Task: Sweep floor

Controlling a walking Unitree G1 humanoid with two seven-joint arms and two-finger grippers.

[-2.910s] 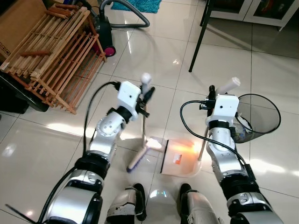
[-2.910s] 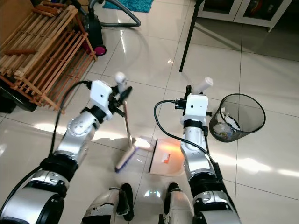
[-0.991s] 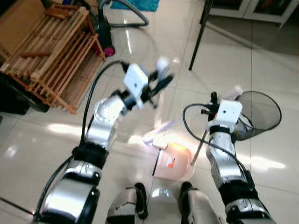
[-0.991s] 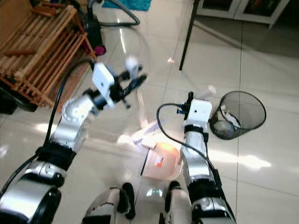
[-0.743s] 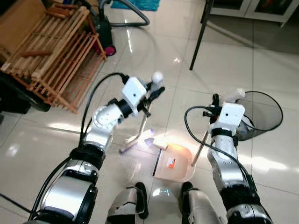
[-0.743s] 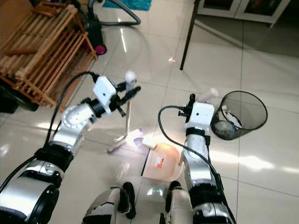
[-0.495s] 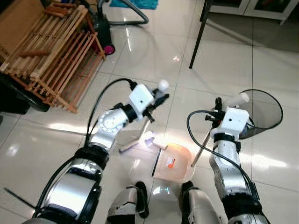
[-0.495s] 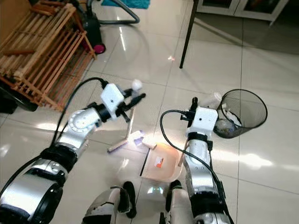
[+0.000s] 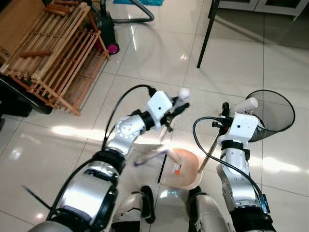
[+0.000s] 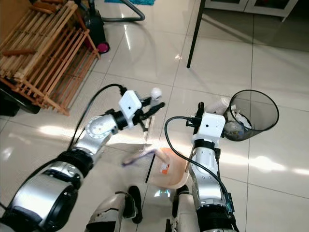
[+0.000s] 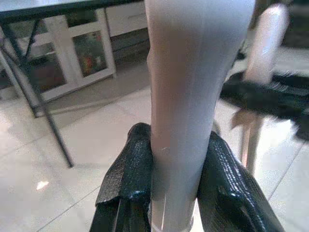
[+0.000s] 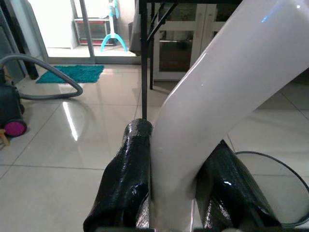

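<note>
On the glossy cream tiled floor (image 9: 58,145), the left pincer (image 9: 175,107), clenched on the white-handled broom (image 9: 147,157), had swung its head beside the right pincer's (image 9: 231,107) gripped peach plastic dustpan (image 9: 186,166), gathering debris

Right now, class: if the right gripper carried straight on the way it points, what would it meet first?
Probably the black-legged table: the right gripper, shut on the white dustpan handle, points towards it. Depth is unclear.

Left end effector (image 11: 176,188) clamped, arm reaching inward — right end effector (image 12: 176,193) clamped, forearm upright.
</note>
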